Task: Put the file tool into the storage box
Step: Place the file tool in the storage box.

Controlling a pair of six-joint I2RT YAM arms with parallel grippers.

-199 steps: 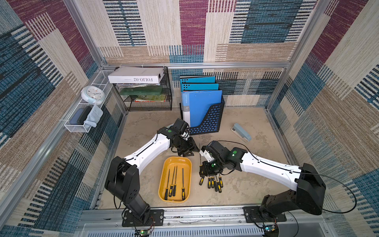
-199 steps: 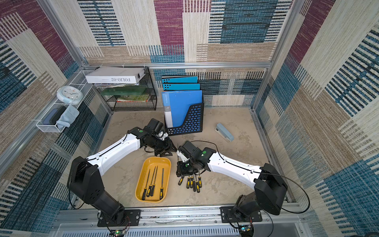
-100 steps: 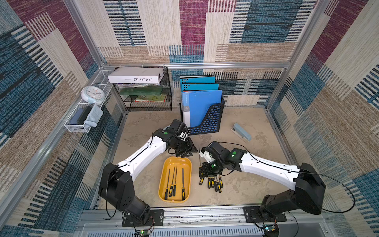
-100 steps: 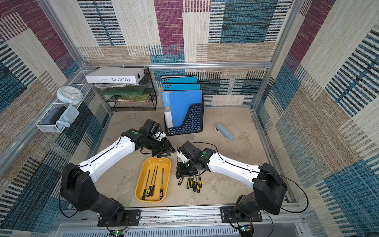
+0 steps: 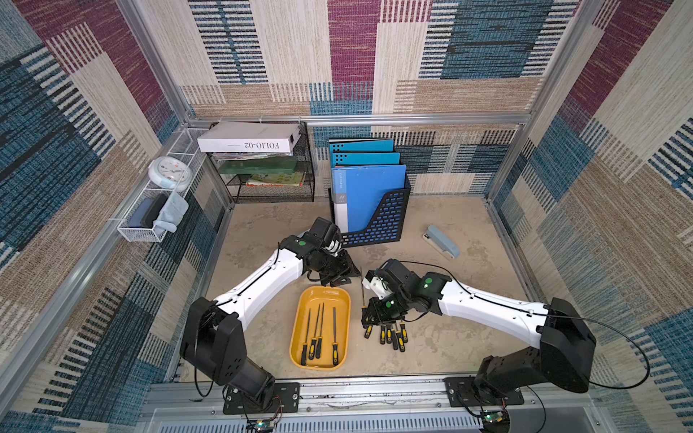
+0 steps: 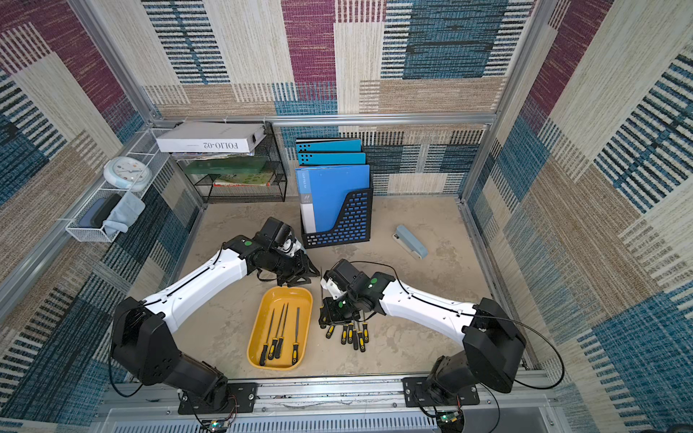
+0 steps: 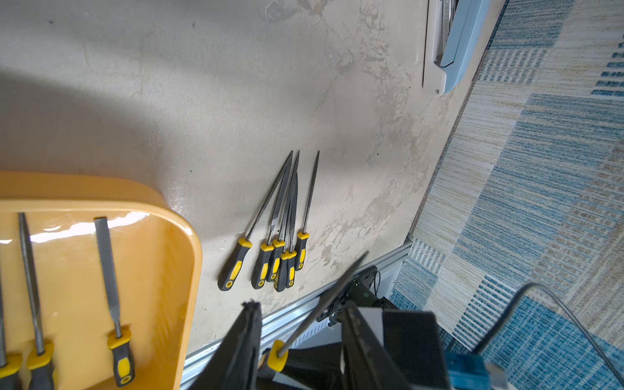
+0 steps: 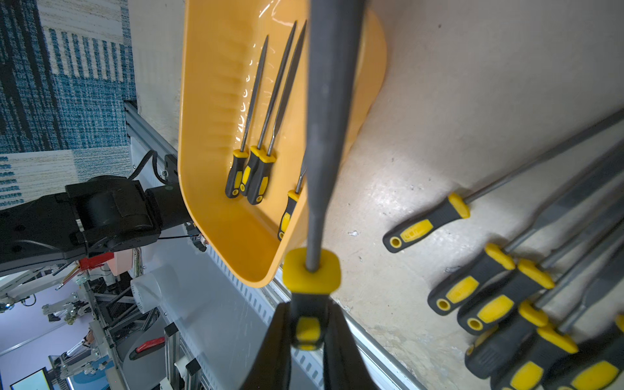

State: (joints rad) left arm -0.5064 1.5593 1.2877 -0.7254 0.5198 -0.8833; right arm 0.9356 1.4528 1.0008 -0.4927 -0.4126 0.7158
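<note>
The storage box (image 5: 325, 298) (image 6: 288, 298) (image 7: 162, 256) (image 8: 216, 101) is a shallow yellow tray near the front rail, and several files lie in it. My right gripper (image 5: 370, 319) (image 6: 326, 318) (image 8: 308, 314) is shut on the black-and-yellow handle of a file tool (image 5: 362, 288) (image 6: 321, 285) (image 8: 332, 135) (image 7: 324, 297). It holds the file just right of the tray, blade pointing toward the back. My left gripper (image 5: 343, 279) (image 6: 303, 275) (image 7: 300, 305) is open at the tray's far end. In its wrist view the held file shows between its fingers, touching neither.
Several loose files (image 5: 390, 333) (image 6: 350, 333) (image 7: 280, 236) (image 8: 506, 287) lie on the table right of the tray, under the right gripper. A black folder holder (image 5: 375, 221) stands behind, with a stapler (image 5: 442, 241) to its right. A wire rack (image 5: 270, 187) and a wall basket (image 5: 150, 221) sit at the back left.
The left arm's shoulder and elbow shifted slightly, while its gripper stays by the tray's far end. The right gripper holds the file in the same place.
</note>
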